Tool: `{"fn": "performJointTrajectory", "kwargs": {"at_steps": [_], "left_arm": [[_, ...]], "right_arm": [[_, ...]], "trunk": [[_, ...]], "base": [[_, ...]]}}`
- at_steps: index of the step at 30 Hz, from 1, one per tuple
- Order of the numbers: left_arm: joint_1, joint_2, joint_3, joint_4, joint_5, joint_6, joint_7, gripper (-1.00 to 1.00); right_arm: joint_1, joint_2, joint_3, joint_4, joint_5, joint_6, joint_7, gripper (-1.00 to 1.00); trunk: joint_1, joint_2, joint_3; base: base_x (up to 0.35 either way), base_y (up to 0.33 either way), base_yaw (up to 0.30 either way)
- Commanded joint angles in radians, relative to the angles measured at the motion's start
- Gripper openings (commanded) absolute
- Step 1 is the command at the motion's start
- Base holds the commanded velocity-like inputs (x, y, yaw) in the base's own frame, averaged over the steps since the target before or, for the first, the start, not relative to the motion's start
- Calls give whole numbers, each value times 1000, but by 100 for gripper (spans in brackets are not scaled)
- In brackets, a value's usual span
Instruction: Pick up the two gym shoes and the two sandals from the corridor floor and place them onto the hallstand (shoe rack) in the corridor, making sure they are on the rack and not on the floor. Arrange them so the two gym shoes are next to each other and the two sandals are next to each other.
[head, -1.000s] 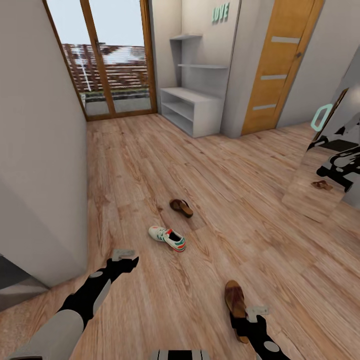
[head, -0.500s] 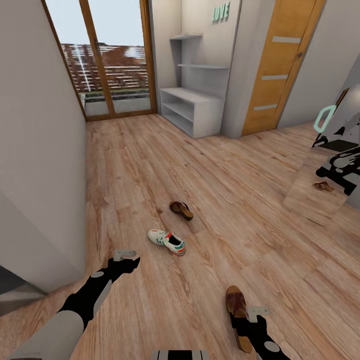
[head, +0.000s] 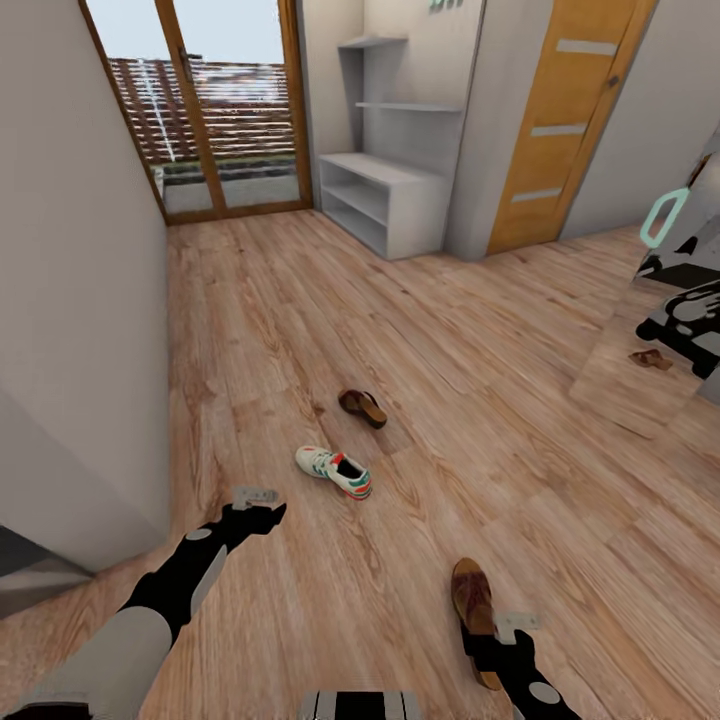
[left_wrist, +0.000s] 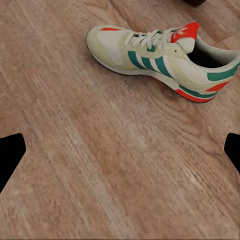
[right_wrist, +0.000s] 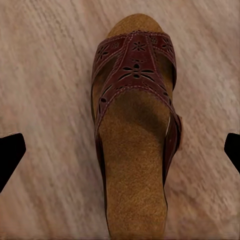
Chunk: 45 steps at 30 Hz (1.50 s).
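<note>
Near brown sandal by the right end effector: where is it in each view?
Head view: the dark brown leather sandal with tan footbed lies low and right of centre, just ahead of the right end effector.
Left wrist view: not in it.
Right wrist view: sandal at centre, between the fingertips.
Shared landmark: brown wood-plank floor under the sandal.

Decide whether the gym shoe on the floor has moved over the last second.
No. The gym shoe keeps the same gap and angle to the far sandal; the whole view shifted slightly because the camera moved.
</note>
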Motion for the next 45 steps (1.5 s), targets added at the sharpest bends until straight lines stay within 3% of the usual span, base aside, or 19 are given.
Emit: {"fn": "performJointTrajectory", "kwargs": {"at_steps": [1,5,9,32,45], "left_arm": [[-1,1,-2,-10,2,15,-2,100],[-2,0,-2,-71,3,73,-4,100],[1,1,-2,-86,3,85,-4,100],[7,2,-2,-93,3,90,-4,100],[7,1,-2,-95,3,88,-6,100]], "right_arm": [[0,0,0,1,0,-3,-1,100],[0,-1,-1,0,-1,-3,-1,100],[0,-1,-2,0,-2,-3,-1,100],[0,-1,0,0,-2,-5,0,100],[0,-2,-4,-40,1,-3,-1,100]], "trunk": [[0,-1,-6],[2,-1,-28],[4,-2,-50],[14,-8,-173],[14,-8,-175]], "base": [[0,0,0],[0,0,0],[0,0,0],[0,0,0],[0,0,0]]}}
